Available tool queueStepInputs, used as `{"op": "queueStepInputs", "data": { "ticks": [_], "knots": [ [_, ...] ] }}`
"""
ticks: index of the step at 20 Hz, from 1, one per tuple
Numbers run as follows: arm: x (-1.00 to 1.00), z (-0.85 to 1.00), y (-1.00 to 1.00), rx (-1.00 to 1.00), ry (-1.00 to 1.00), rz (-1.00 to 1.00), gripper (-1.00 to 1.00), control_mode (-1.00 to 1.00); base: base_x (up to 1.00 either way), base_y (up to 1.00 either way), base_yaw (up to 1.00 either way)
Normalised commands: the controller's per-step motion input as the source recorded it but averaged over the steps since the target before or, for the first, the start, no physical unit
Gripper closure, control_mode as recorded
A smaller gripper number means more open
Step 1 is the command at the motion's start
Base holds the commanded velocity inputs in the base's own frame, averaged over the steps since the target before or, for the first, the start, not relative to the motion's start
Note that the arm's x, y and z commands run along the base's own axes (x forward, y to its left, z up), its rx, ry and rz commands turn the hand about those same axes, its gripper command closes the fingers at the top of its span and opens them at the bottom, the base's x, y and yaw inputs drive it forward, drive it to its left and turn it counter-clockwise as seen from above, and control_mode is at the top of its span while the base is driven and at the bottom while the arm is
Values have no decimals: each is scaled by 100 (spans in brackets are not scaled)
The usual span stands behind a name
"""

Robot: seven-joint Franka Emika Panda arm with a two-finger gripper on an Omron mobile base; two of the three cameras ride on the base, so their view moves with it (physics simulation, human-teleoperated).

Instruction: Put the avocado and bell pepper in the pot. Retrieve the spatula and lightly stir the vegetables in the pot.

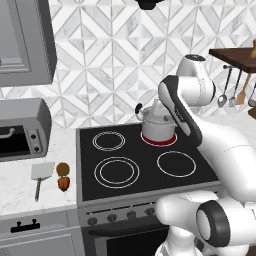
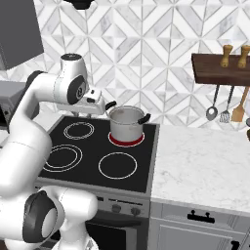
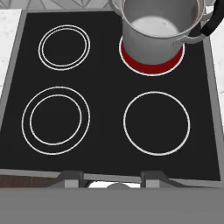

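From my seat, nearest me on the worktop left of the stove (image 1: 90, 150), by its front edge, lie the bell pepper (image 1: 63, 184) and, touching behind it, the avocado (image 1: 62, 169). Just left is the spatula (image 1: 42, 175), handle pointing toward the front edge. Farther back, the pot (image 1: 158, 124) sits on the glowing rear-right ring, apparently empty. The gripper (image 2: 97, 103) hangs above the stove near its front edge, well in front of the pot; I cannot tell how wide its jaws stand. I judge the vegetables lie well left of it.

Pot (image 1: 158, 127) on rear-right burner; avocado (image 1: 62, 169), bell pepper (image 1: 63, 183), spatula (image 1: 41, 175) on left counter (image 1: 20, 187).
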Motion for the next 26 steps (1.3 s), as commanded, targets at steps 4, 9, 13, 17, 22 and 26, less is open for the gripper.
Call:
{"op": "queueStepInputs", "data": {
  "ticks": [4, 9, 13, 17, 22, 26],
  "knots": [
    [0, 0, 0, 0, 0, 0, -100, 100, -2, 12, 0],
    [0, 0, 0, 0, 0, 0, -100, 100, 0, 61, 0],
    [0, 0, 0, 0, 0, 0, -100, 100, 1, 72, 0],
    [0, 0, 0, 0, 0, 0, -100, 100, 16, 55, 0],
    [0, 0, 0, 0, 0, 0, -100, 100, 64, 23, -4],
    [1, -1, 7, 0, 0, 0, -100, -100, 47, 19, -4]
  ]
}}
